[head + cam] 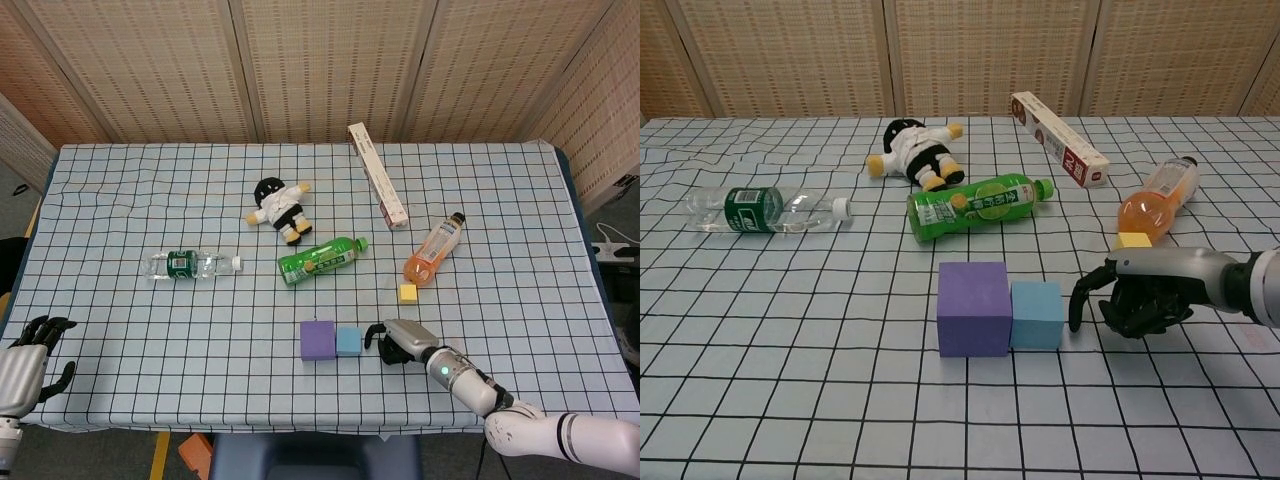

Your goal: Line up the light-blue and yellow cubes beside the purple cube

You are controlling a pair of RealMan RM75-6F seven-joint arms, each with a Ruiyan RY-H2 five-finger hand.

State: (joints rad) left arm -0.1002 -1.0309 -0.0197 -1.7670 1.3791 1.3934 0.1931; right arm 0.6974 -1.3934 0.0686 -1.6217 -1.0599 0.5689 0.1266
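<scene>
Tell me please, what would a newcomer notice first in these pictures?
Probably the purple cube near the table's front middle, with the light-blue cube touching its right side. Just right of them the right hand hovers low, fingers curled, holding nothing. Behind that hand the yellow cube sits apart, beside the lying orange bottle.
</scene>
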